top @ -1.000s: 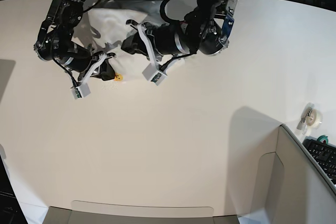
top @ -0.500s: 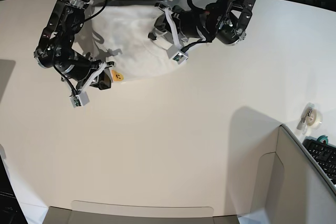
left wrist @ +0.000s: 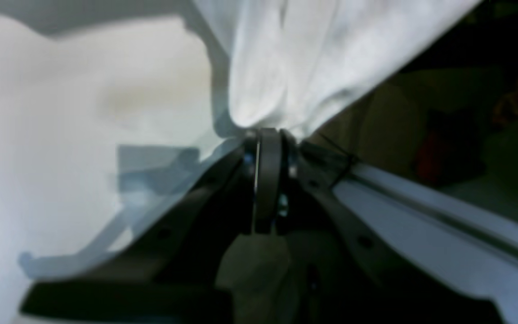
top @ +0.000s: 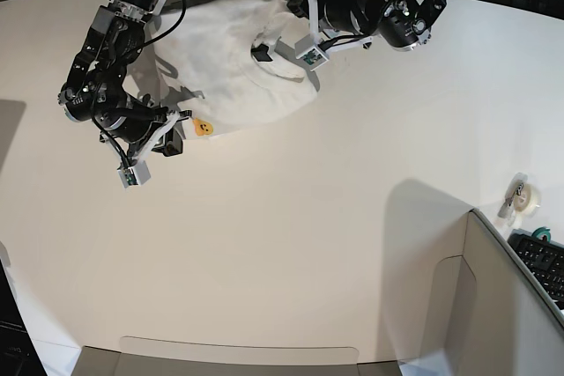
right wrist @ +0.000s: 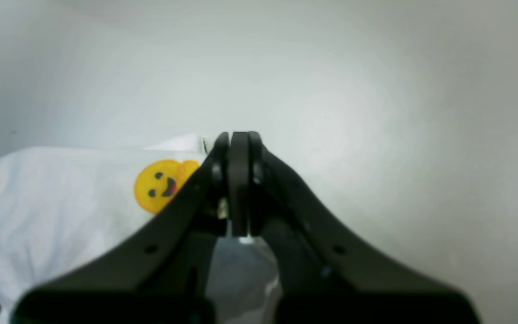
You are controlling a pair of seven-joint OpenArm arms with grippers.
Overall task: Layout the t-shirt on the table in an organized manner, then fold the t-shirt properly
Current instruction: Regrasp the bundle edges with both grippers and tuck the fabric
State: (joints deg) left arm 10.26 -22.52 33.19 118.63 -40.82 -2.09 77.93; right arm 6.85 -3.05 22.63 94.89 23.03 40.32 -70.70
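Two closed grippers, t-shirt [top: 231, 68] stretched between them

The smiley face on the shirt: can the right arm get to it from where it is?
Probably yes. The right gripper sits right beside the yellow smiley face on the t-shirt, with nothing between them. But its jaws are shut, seemingly pinching the shirt's edge, so it would have to let go first.

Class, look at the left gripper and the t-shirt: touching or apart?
Touching. In the left wrist view the left gripper is shut with the white t-shirt pinched and bunched at its tips.
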